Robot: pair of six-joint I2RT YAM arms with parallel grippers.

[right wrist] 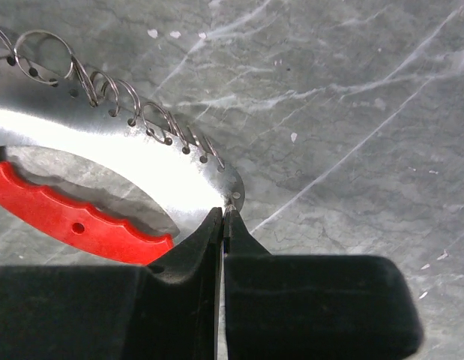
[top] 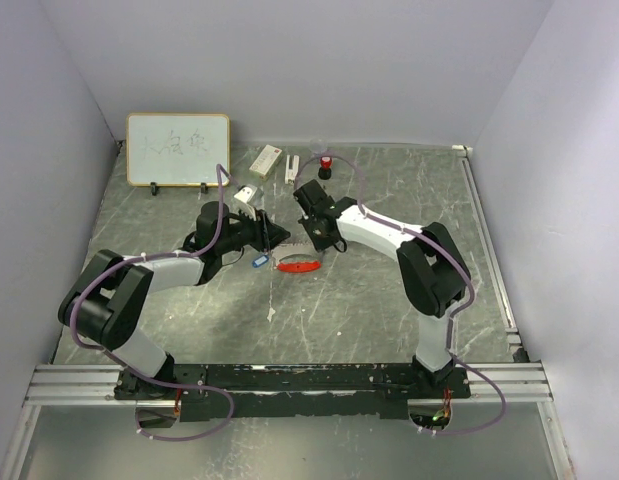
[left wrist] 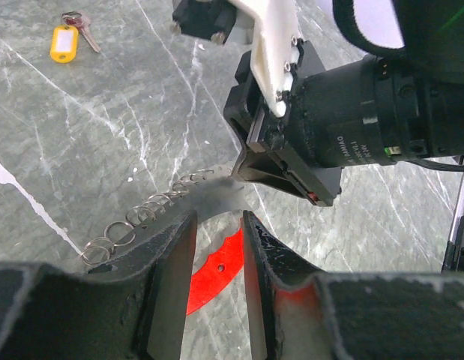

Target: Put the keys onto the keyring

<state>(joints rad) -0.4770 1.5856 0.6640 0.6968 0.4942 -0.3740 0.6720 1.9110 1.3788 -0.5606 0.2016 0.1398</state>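
Nearest in the top view, the rail [top: 289, 378] carries both arm bases. Well ahead of it the keyring [top: 299, 263], a curved silver strip with a row of rings and a red grip, lies mid-table. The blue key [top: 258, 262] rests just left of it on the table, not yet on a ring; the tan key cannot be made out. The left gripper [top: 281, 237] and right gripper [top: 313, 243] are apart, the right one at the keyring's right end. The whiteboard [top: 178, 149], box [top: 266, 158] and cylinder [top: 326, 165] stand well behind it, so the table lies open to its front and right. From the left wrist, the left jaws stand part open with the strip's blurred edge at their tips; whether they press it cannot be told. A yellow tag [left wrist: 64, 43] lies well beyond the keyring. From the right wrist, the right jaws are clenched on the strip's tip. The step probably goes best if the right arm holds the strip steady while the left fetches the blue key without dragging the strip.
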